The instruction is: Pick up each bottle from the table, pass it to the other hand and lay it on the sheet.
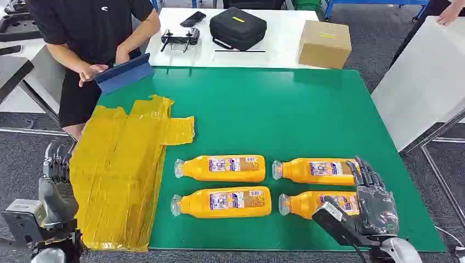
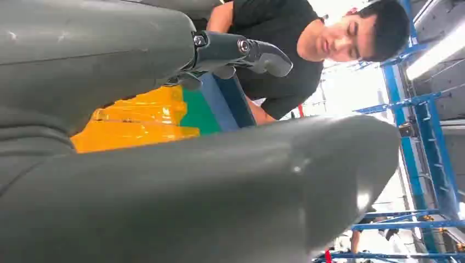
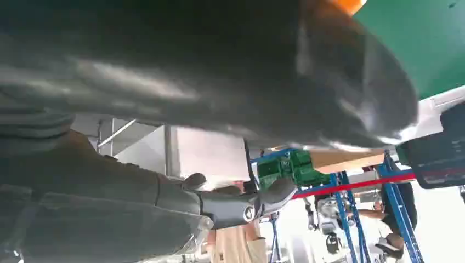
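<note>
Several orange bottles with clear caps lie on their sides in two rows on the green mat [image 1: 285,115]: far left [image 1: 222,167], near left [image 1: 222,202], far right [image 1: 312,170] and near right [image 1: 307,204]. My right hand [image 1: 373,200] hovers over the base ends of the two right bottles, fingers stretched out and apart, holding nothing. The crinkled yellow sheet [image 1: 118,164] covers the mat's left side. My left hand [image 1: 55,164] hangs off the table's left edge beside the sheet, empty, with the sheet [image 2: 137,118] visible between thumb and fingers [image 2: 257,55].
A person stands at the back left corner holding a blue board [image 1: 123,74] on the mat's edge. Behind the mat, a white table carries a cardboard box [image 1: 324,43], a black bag [image 1: 237,27] and a controller [image 1: 180,37]. A white panel [image 1: 425,82] leans at the right.
</note>
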